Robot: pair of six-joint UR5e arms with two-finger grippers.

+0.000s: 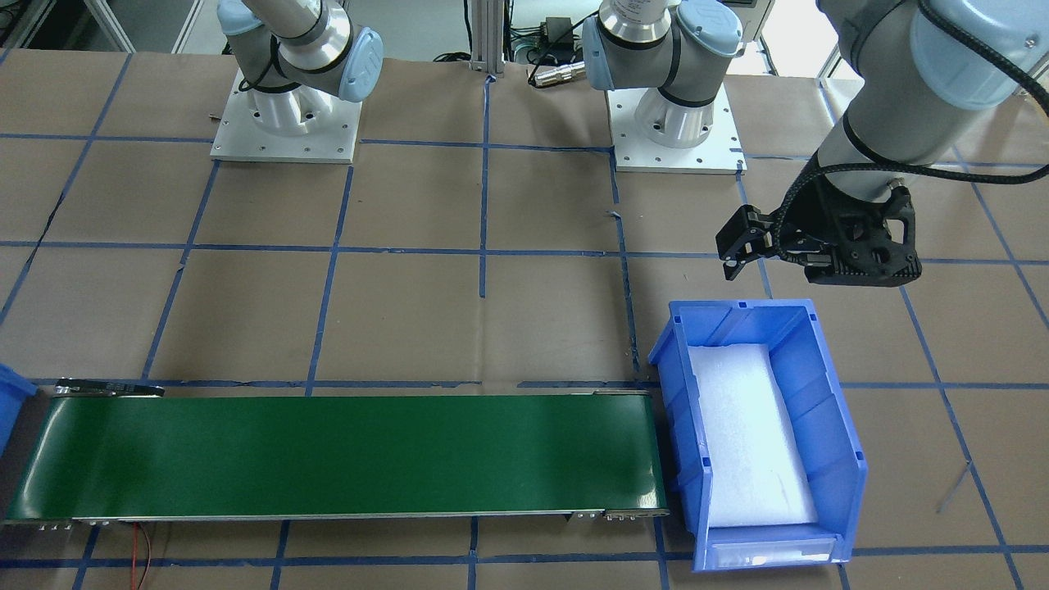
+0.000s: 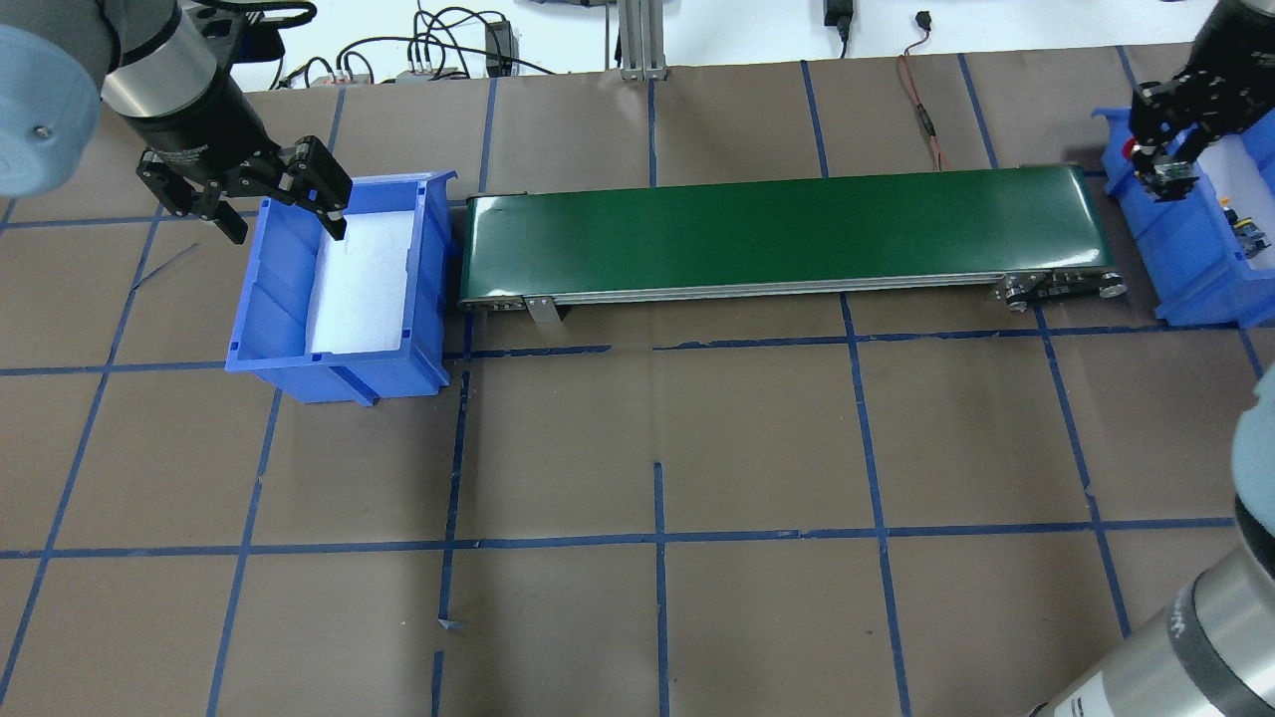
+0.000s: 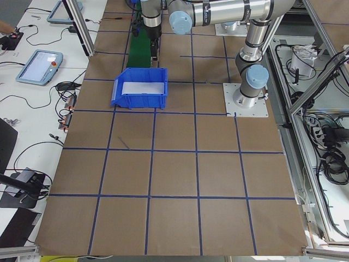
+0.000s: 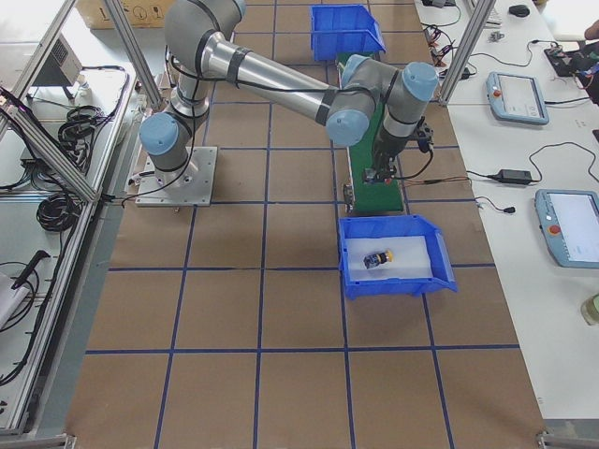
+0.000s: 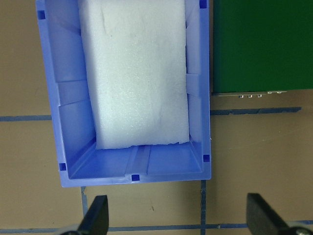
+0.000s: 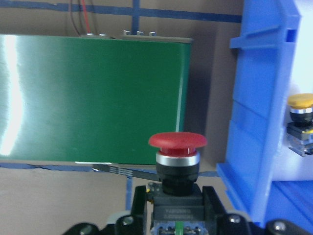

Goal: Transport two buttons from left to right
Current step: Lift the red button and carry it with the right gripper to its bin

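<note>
Two buttons, and both are over at the right end of the table. The red button (image 6: 177, 142) is clamped in the right gripper (image 6: 177, 205). The fingers press on its black body from both sides, and the round cap pokes out past the fingertips. It hangs at the end of the green belt (image 2: 777, 234), just beside the outer wall of the right bin (image 6: 259, 122), not inside it.

The yellow button (image 4: 378, 258) is already in that bin. It lies tipped on its side on the white pad and is well apart from the red one. The wrist camera catches its yellow cap peeking past the blue wall.

Over to the other end now. The left gripper (image 2: 284, 214) hangs by the end of the left bin (image 5: 137, 177), its fingers spread wide with nothing between them. From its own camera the two fingertips frame bare brown paper just outside the bin's end wall. Inside that bin only the white foam pad (image 5: 137, 73) shows.

The belt runs between the two blue bins, its ends close to each. All of it sits on the brown table (image 2: 757, 448), which is crossed with blue tape lines.
</note>
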